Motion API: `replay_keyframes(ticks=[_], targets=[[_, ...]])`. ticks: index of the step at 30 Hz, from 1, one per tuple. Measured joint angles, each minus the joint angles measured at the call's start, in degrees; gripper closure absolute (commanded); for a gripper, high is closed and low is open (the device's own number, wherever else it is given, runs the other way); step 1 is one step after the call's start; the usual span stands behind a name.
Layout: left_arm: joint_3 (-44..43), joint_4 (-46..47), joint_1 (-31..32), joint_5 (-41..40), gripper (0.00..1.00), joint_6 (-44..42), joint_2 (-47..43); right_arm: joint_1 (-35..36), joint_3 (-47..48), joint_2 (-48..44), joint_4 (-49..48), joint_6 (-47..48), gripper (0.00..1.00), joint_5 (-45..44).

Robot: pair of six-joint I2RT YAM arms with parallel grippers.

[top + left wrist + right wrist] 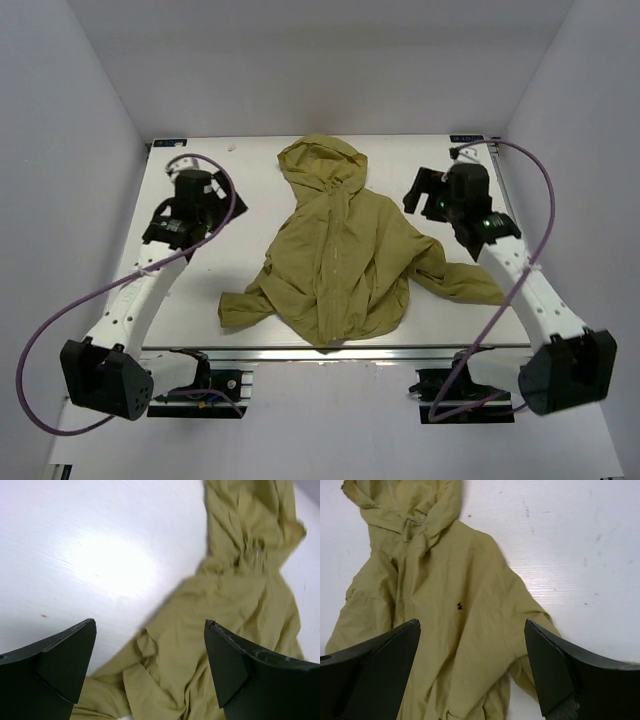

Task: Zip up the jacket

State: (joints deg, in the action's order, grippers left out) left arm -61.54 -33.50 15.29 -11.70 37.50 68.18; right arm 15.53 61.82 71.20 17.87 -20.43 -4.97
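The olive-green thin fabric hooded jacket [340, 250] lay crumpled at the middle of the flat white counter [250, 180], hood toward 12 o'clock, hem reaching the near edge at 6. The left black two-finger claw [150, 630] hung at its 10 o'clock and the right claw [472, 627] at 2. Both were spread wide, gripping nothing, with bare counter beside each.
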Motion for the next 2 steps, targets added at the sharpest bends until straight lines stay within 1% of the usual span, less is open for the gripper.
replay_keyframes(ticks=[2], targets=[[-1.14, -0.63, -2.8, -0.92, 0.02, 0.02, -0.83, 0.0, -2.93, -4.26, 0.17, -0.22, 0.11, -1.77]])
